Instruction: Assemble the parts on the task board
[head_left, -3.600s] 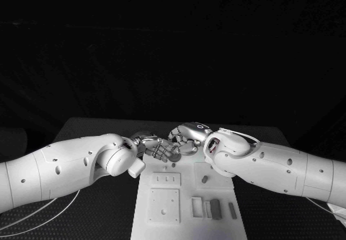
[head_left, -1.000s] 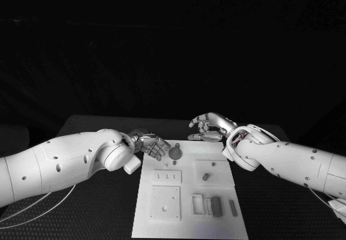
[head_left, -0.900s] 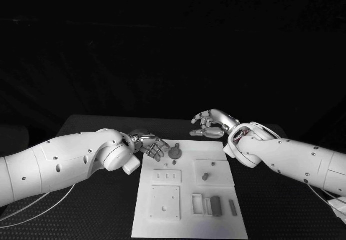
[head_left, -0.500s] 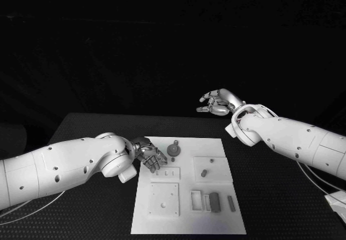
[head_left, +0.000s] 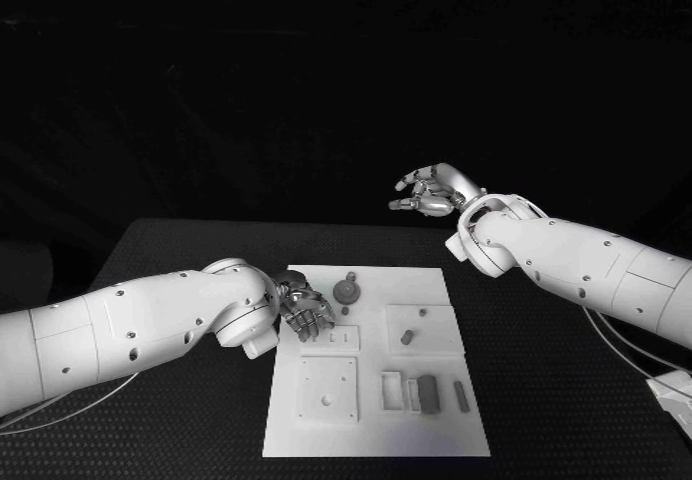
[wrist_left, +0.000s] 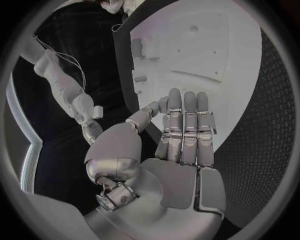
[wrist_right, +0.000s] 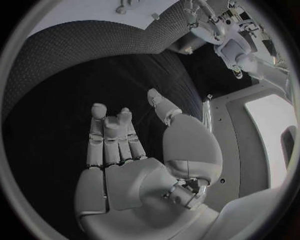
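The white task board (head_left: 378, 440) is lying at the centre of the black worktop (head_left: 173, 250), grey parts (head_left: 427, 392) resting in slots near its front edge at about 5 o'clock. The left hand (head_left: 304, 314) is hovering over the board's 9 o'clock edge, fingers straight and pressed together, holding a small grey part between thumb and index finger. A round grey part (head_left: 348, 291) is sitting just beyond it at 1 o'clock. Farthest back, the right hand (head_left: 433, 192) is hanging above the worktop's rear edge, fingers loosely curled, gripping nothing.
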